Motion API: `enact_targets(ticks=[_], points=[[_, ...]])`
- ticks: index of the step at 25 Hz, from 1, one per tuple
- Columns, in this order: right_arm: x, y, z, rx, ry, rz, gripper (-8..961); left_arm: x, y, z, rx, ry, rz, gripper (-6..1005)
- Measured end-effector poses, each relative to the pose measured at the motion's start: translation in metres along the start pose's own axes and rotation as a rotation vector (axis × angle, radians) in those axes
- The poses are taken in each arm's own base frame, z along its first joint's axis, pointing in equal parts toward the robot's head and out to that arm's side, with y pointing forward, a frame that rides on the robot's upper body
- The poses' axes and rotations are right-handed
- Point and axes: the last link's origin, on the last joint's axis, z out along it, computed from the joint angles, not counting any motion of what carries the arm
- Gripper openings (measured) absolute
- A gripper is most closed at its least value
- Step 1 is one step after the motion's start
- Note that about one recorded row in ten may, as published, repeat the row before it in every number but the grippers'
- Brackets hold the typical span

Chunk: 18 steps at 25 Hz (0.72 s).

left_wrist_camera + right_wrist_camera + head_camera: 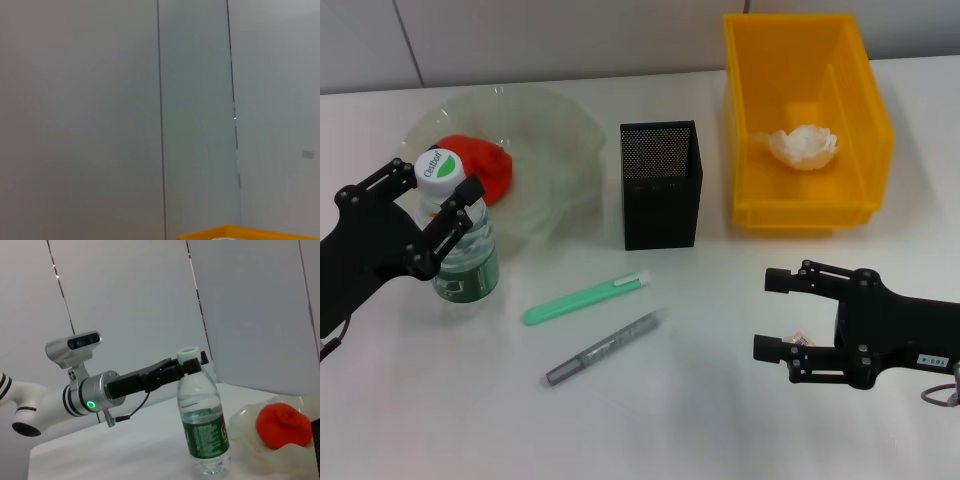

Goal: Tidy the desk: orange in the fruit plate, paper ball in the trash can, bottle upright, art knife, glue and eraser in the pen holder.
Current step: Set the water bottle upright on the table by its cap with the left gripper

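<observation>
The bottle [463, 235] stands upright at the near-left of the white table [650, 420], just in front of the fruit plate [555, 140], with the left gripper [432, 200] at its neck: the black fingers sit either side of the white cap, slightly apart, and whether they press the plastic is hard to make out. In the right wrist view the same bottle [202, 425] shows clear ribbed walls and a green label, with the left gripper [187, 366] at cap height. The orange [480, 165], lumpy and red-orange, lies in the translucent wavy-rimmed plate, partly hidden behind the bottle. The black mesh pen holder [661, 185] stands at centre, with open table between it and the plate on its left and the trash can [805, 205] on its right. The crumpled paper ball [804, 145] rests inside the bright yellow bin. Near the middle, a mint-green art knife [585, 298] and a grey glue stick [605, 348] lie slanted, side by side and apart. The right gripper [770, 315] hovers low at the near-right, jaws wide apart, and a small pale piece, probably the eraser [801, 340], peeks out by its near finger, mostly covered. The near half of the table offers broad free room.
</observation>
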Motion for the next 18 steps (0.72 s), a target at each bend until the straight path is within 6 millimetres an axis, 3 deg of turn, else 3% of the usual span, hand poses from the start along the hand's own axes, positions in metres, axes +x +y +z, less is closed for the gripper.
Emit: enact_targets(ticks=[18], points=[[0.0016,-0.0004,0.0042,-0.016,0.027,-0.005,819,-0.0075,-0.0023,-0.0015,0.053,-0.024,0.008,475]])
